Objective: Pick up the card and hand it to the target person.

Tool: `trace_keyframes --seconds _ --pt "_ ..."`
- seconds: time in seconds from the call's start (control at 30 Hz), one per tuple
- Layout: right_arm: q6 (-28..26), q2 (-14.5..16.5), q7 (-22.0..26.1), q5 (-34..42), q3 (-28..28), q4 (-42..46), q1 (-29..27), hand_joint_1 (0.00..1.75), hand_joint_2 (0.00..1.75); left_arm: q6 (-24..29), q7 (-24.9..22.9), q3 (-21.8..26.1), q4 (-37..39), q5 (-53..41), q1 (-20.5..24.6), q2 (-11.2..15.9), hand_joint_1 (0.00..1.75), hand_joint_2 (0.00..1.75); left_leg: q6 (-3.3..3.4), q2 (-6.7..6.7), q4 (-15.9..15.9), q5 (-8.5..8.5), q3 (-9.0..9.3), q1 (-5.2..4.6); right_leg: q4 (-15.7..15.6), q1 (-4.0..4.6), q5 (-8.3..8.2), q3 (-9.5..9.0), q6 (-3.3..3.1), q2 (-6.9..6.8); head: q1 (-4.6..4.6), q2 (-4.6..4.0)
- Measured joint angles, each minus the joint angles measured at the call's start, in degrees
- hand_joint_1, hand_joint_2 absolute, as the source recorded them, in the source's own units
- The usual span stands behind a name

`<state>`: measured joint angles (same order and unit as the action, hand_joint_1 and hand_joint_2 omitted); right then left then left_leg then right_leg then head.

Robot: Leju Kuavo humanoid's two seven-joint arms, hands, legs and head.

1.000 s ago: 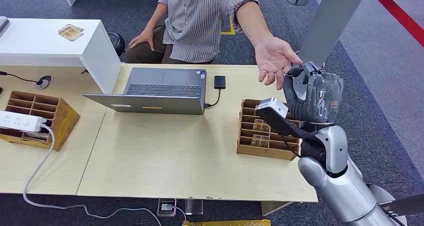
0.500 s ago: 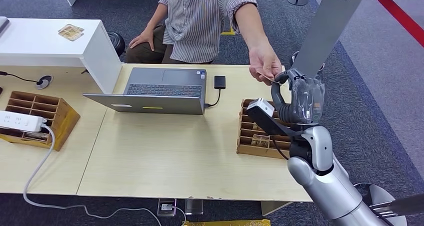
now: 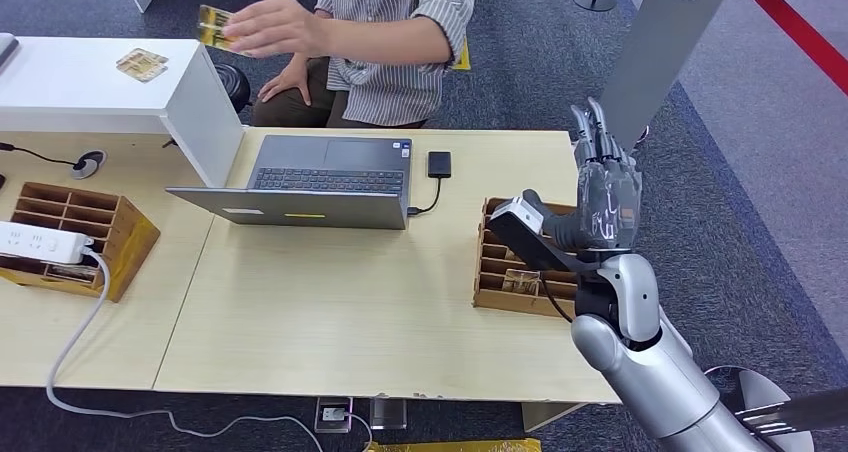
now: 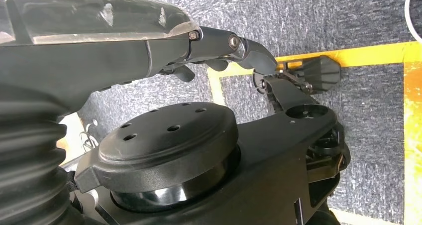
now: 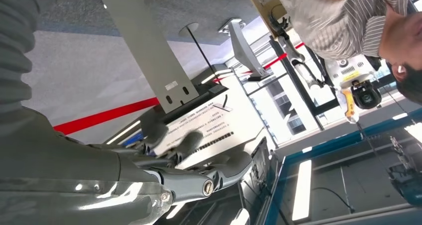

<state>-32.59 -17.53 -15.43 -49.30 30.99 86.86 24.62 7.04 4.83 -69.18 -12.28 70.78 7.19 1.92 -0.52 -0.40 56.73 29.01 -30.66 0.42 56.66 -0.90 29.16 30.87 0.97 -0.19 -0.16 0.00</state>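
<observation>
We see the right hand (image 3: pixel 604 197) raised above the right end of the wooden divider tray (image 3: pixel 500 272), fingers (image 3: pixel 592 132) stretched upward and apart, holding nothing. The left hand (image 4: pixel 149 51) hangs over carpet, fingers loosely curled, nothing in them. The card (image 3: pixel 216 26) is well away from the tray — beyond the laptop (image 3: pixel 320 182), pinched in the person's hand (image 3: pixel 275 24) above the white cabinet (image 3: pixel 110 87).

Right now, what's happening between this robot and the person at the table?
The seated person in the striped shirt holds a small yellowish card out over the white cabinet. The robot's right hand is raised above the wooden slotted box, fingers straight and holding nothing. So the card is with the person.
</observation>
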Motion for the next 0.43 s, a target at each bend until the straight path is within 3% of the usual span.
trace_keyframes --seconds 0.07,0.27,0.43 --pt "-0.05 0.01 0.0 0.05 0.0 -0.09 0.0 0.0 1.75 0.02 -0.14 0.0 0.0 0.11 -0.01 0.0 0.0 0.0 0.0 0.0 0.0 0.0 0.0 0.0 0.0 0.0 0.0 0.0 0.0 0.0 0.01 0.0" --pt "-1.52 0.03 0.56 3.16 0.02 -0.11 -0.03 0.0 1.75 1.02 -1.05 0.0 0.0 0.64 -0.28 0.0 0.0 0.0 0.0 0.0 0.0 0.0 0.0 0.0 0.0 0.0 0.0 0.01 0.0 0.0 0.02 0.0" --pt "-3.55 0.03 8.78 21.52 -0.23 0.14 -0.81 0.0 1.75 1.63 -0.9 0.01 0.0 1.03 -0.45 0.0 0.0 0.0 0.0 0.0 0.0 0.0 0.02 0.0 -0.01 0.0 0.0 0.01 0.0 0.0 0.01 0.0"
